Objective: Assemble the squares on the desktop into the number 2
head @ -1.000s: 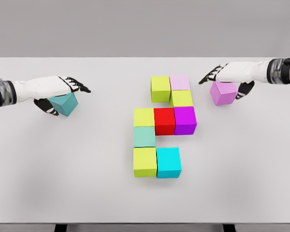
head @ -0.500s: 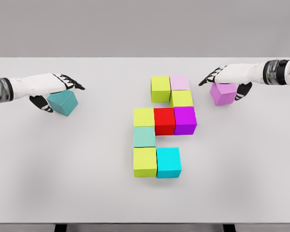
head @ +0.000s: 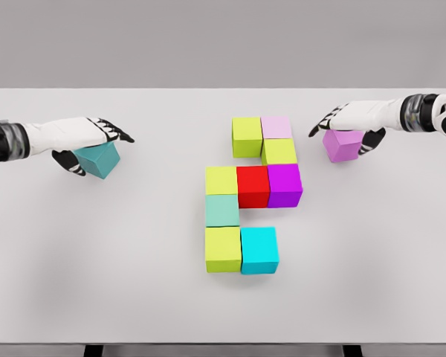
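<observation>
Left hand (head: 85, 141) is open over tilted teal cube (head: 99, 159); right hand (head: 351, 123) is open over matte violet cube (head: 343, 145); both sit skewed to the table (head: 134, 297) edges.

You see pale grey tabletop (head: 97, 260): matt, smooth, no grain. Coloured cubes, e.g. red cube (head: 253, 186) and cyan cube (head: 259, 250): smooth, plastic-looking, soft sheen, no texture. White robot hand shells (head: 74, 134): smooth, hard, plastic-looking; fingertips (head: 123, 136) black, matt.

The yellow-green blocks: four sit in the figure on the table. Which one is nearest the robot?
The yellow-green block at the figure's bottom left, touching the cyan block on its right. The other three lie farther up the table.
</observation>
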{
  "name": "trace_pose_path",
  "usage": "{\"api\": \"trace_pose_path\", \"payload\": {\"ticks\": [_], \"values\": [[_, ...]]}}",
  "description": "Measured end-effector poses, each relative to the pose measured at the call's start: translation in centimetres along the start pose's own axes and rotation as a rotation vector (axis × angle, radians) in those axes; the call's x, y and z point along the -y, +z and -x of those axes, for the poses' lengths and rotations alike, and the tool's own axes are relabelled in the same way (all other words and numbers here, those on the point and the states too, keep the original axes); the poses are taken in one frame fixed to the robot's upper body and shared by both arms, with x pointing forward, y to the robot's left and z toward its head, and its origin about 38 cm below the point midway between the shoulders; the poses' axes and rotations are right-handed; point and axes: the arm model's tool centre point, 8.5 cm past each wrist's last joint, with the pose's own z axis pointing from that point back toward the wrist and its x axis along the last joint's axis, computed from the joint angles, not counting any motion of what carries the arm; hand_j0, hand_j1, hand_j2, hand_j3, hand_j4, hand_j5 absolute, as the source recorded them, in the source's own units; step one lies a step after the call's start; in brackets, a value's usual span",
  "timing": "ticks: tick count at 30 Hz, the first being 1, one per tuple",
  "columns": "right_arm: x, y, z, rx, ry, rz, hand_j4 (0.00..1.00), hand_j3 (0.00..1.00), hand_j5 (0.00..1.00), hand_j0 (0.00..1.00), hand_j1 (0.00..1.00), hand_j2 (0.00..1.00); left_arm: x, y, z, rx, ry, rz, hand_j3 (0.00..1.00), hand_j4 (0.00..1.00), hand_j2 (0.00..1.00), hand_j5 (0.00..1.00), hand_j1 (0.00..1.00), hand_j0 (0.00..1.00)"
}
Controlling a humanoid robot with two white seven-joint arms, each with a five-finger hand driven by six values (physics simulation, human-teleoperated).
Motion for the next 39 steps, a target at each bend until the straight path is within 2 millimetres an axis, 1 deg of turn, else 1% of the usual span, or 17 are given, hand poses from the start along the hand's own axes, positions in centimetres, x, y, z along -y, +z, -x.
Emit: {"api": "trace_pose_path", "payload": {"ticks": [1, 2, 3, 4, 6, 7, 8, 15, 18, 20, 23, 31, 39], "values": [[0.0, 0.0, 0.0, -0.001, 0.001, -0.001, 0.76, 0.76, 0.76, 0.76, 0.76, 0.76, 0.0, 0.0, 0.0, 0.000, -0.002, 0.002, 0.91, 0.91, 0.91, 0.91, 0.91, 0.91], [0.0, 0.0, 0.0, -0.001, 0.002, -0.001, 0.74, 0.74, 0.74, 0.74, 0.74, 0.74, 0.0, 0.0, 0.0, -0.001, -0.007, 0.005, 0.83, 0.83, 0.83, 0.83, 0.83, 0.83], [0.0, 0.0, 0.0, -0.001, 0.002, -0.001, 0.71, 0.71, 0.71, 0.71, 0.71, 0.71, 0.1, 0.0, 0.0, -0.003, -0.014, 0.012, 0.75, 0.75, 0.75, 0.75, 0.75, 0.75], [0.0, 0.0, 0.0, -0.001, 0.002, -0.001, 0.69, 0.69, 0.69, 0.69, 0.69, 0.69, 0.2, -0.1, 0.0, -0.005, -0.019, 0.022, 0.69, 0.69, 0.69, 0.69, 0.69, 0.69], [0.0, 0.0, 0.0, -0.001, 0.004, -0.001, 0.67, 0.67, 0.67, 0.67, 0.67, 0.67, 0.2, 0.0, 0.0, -0.007, -0.023, 0.037, 0.62, 0.62, 0.62, 0.62, 0.62, 0.62], [0.1, 0.0, 0.0, -0.001, 0.004, -0.001, 0.67, 0.67, 0.67, 0.67, 0.67, 0.67, 0.2, 0.0, 0.0, -0.008, -0.025, 0.043, 0.61, 0.61, 0.61, 0.61, 0.61, 0.61], [0.1, 0.0, 0.0, -0.001, 0.005, -0.001, 0.64, 0.64, 0.64, 0.64, 0.64, 0.64, 0.2, 0.0, 0.0, -0.009, -0.024, 0.048, 0.61, 0.61, 0.61, 0.61, 0.61, 0.61], [0.6, 0.1, -0.2, 0.005, 0.008, 0.016, 0.63, 0.63, 0.63, 0.63, 0.63, 0.63, -0.6, 0.1, 0.1, -0.009, -0.043, 0.074, 0.62, 0.62, 0.62, 0.62, 0.62, 0.62], [1.5, 0.6, -0.5, 0.013, 0.029, 0.036, 0.63, 0.63, 0.63, 0.63, 0.63, 0.63, -1.0, 0.1, 0.1, -0.011, -0.054, 0.074, 0.63, 0.63, 0.63, 0.63, 0.63, 0.63], [1.8, 1.0, -0.7, 0.015, 0.041, 0.043, 0.63, 0.63, 0.63, 0.63, 0.63, 0.63, -1.3, 0.1, 0.1, -0.011, -0.059, 0.073, 0.64, 0.64, 0.64, 0.64, 0.64, 0.64], [2.1, 1.5, -0.8, 0.015, 0.057, 0.051, 0.63, 0.63, 0.63, 0.63, 0.63, 0.63, -2.1, -0.2, -0.1, -0.005, -0.070, 0.061, 0.65, 0.65, 0.65, 0.65, 0.65, 0.65], [2.1, 3.5, -1.3, 0.016, 0.111, 0.056, 0.63, 0.63, 0.63, 0.63, 0.63, 0.63, -4.0, -1.4, -0.8, 0.014, -0.090, 0.033, 0.65, 0.65, 0.65, 0.65, 0.65, 0.65], [1.4, 5.0, -2.4, 0.033, 0.161, 0.044, 0.63, 0.63, 0.63, 0.63, 0.63, 0.63, -5.3, -2.1, -1.3, 0.025, -0.103, 0.013, 0.65, 0.65, 0.65, 0.65, 0.65, 0.65]]}}
